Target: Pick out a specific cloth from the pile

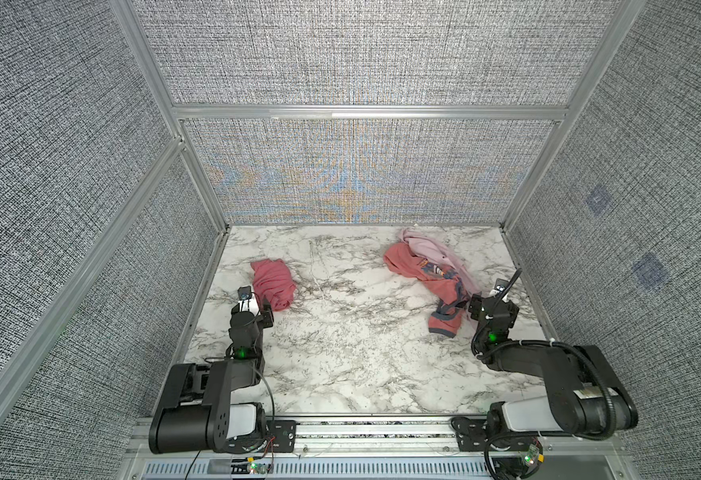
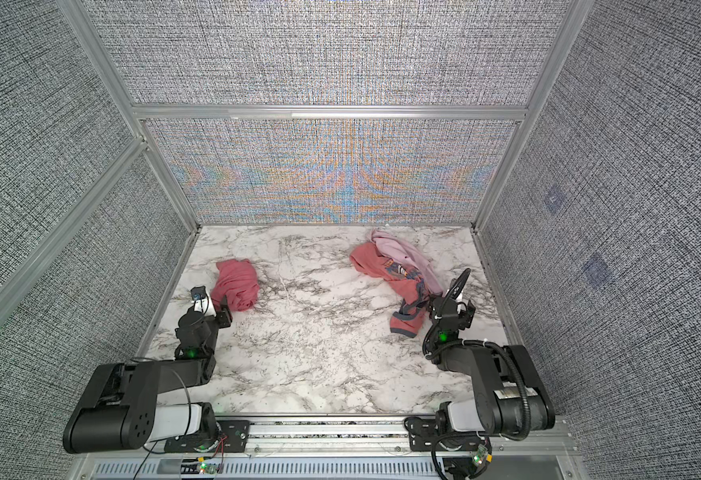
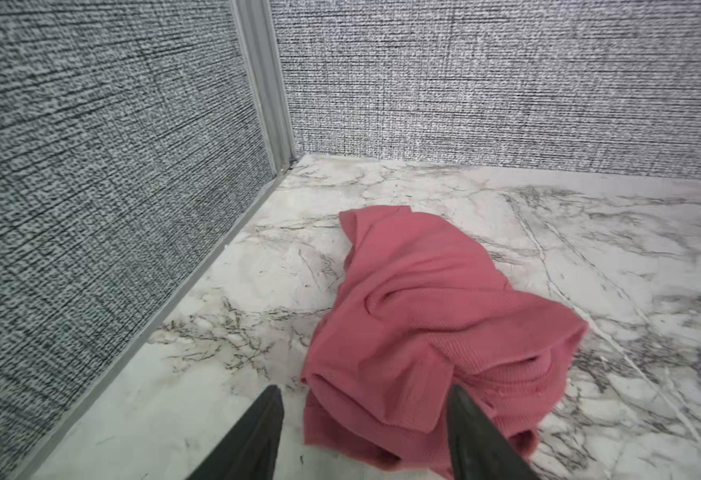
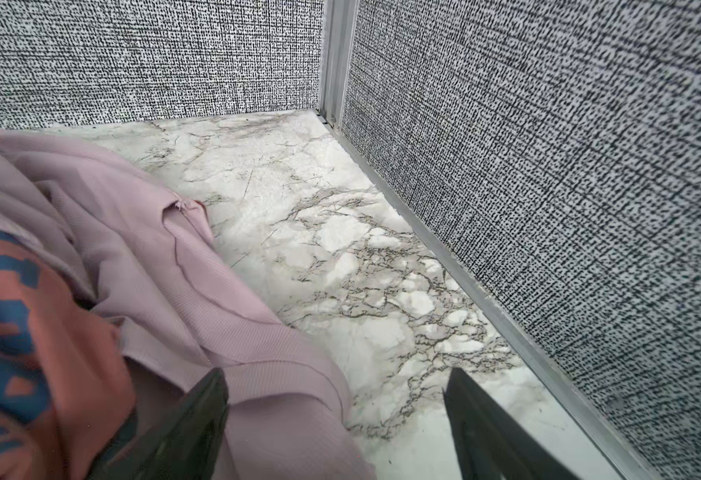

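Cloth (image 1: 273,284) lay crumpled on the left of the marble table (image 1: 340,365), well apart from the pile (image 1: 423,266) at far right. Left gripper (image 3: 363,388) sat at the cloth's near edge, fingers apart, not clamped on it. Right gripper (image 4: 337,372) was just beside the pile, fingers apart: one over the lilac garment (image 4: 182,282), one over bare table.

Bright even light; faint shadows; moiré on back wall (image 1: 353,187); wide-angle distortion.
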You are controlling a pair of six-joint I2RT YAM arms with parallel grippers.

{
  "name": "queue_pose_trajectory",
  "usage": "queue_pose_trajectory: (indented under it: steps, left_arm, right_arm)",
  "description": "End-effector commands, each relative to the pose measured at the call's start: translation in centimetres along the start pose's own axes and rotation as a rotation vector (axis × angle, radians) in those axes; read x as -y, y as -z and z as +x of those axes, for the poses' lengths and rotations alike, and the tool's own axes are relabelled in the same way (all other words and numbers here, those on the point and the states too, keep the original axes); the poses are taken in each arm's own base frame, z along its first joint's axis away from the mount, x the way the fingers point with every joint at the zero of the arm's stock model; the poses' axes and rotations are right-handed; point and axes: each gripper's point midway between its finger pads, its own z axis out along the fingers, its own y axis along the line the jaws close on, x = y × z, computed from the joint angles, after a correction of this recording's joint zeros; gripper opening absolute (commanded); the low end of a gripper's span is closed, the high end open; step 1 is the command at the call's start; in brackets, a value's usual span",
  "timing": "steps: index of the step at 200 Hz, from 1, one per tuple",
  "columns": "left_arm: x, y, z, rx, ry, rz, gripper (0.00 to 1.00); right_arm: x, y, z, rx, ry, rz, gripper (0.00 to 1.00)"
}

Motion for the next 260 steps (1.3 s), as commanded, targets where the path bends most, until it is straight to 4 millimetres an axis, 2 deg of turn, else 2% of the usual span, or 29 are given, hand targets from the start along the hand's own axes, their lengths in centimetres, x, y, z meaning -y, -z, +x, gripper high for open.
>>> queue_pose_trajectory:
  steps: [1,28,43,58,85,104,115,126,135,260]
  left_arm:
    - [0.9,0.3,-3.5,0.181,-0.01,0.051,0.65]
    - [1.6,0.8,-3.3,0.223,-0.032,0.095,0.66]
    - [1.1,-0.3,-2.7,0.155,-0.018,0.058,0.66]
    - [1.6,-1.2,-2.4,0.123,-0.03,0.08,0.68]
    - [1.7,-0.8,-2.7,0.157,-0.033,0.088,0.72]
    - [1.7,-0.9,-2.7,0.152,-0.032,0.088,0.79]
    - [1.7,-0.9,-2.7,0.155,-0.033,0.089,0.83]
    - [1.7,-0.9,-2.7,0.153,-0.032,0.09,0.94]
    - [1.7,-0.9,-2.7,0.153,-0.033,0.089,0.99]
    - [1.8,-0.8,-2.8,0.158,-0.035,0.093,0.99]
  right_arm:
    - [-1.6,0.0,-2.4,0.103,-0.068,-0.11,0.83]
    - [-3.2,-0.6,-1.6,0.071,-0.032,-0.201,0.83]
    - [-4.4,-0.9,-1.3,0.081,-0.001,-0.254,0.84]
    - [-4.6,-1.1,-0.9,0.024,0.004,-0.27,0.84]
    - [-4.6,-1.1,-1.1,0.048,-0.002,-0.281,0.87]
    - [-4.7,-1.2,-1.1,0.051,-0.004,-0.286,0.99]
    - [-4.8,-1.1,-1.0,0.045,-0.003,-0.288,0.99]
    - [-4.7,-1.2,-1.0,0.045,-0.004,-0.289,0.99]
    - [-4.8,-1.2,-1.0,0.044,-0.006,-0.294,0.99]
    - [-4.8,-1.2,-1.0,0.041,-0.01,-0.3,0.99]
